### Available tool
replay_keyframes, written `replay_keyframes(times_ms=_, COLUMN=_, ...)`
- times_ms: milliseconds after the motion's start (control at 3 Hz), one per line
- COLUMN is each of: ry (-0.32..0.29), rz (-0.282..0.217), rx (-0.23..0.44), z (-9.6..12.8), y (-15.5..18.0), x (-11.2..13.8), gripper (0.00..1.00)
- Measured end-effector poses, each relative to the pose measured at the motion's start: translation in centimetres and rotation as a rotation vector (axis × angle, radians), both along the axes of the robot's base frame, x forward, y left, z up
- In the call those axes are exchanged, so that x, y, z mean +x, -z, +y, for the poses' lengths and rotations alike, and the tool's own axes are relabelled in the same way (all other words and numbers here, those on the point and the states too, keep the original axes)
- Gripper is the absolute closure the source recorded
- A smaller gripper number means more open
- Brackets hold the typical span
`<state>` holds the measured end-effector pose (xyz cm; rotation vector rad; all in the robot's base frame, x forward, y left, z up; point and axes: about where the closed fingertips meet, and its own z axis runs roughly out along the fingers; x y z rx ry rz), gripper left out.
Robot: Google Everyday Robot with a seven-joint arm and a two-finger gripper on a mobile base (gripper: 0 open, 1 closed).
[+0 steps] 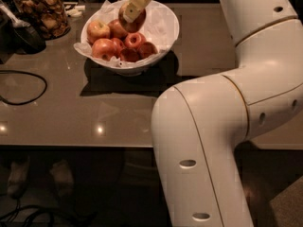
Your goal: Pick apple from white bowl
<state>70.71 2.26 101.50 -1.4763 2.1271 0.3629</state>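
Observation:
The white bowl [163, 37], lined with crumpled paper, stands at the back of the grey table and holds several apples. My gripper [134, 14] reaches down from the top edge over the bowl's rear middle. Its beige fingers [137, 1] are shut on the apple [136, 23], which looks dark in the gripper's shadow and sits slightly higher than the others. A yellowish-red apple [98, 30] lies at the bowl's left, and redder ones [105, 48] fill the front. The finger hides part of the held apple.
A glass jar of brown snacks [43, 13] stands at the back left beside a dark object [19, 37]. A black cable [28, 91] loops on the table's left. My white arm [222, 126] fills the right foreground. The table's front edge [75, 145] crosses the lower left.

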Motion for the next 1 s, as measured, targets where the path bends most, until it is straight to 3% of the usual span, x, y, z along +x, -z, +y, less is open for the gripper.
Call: replay_keyframes(times_ms=1000, ry=-0.156, rz=-0.101, rx=0.023, z=2.7, y=-4.4, x=-2.6, gripper=1.00)
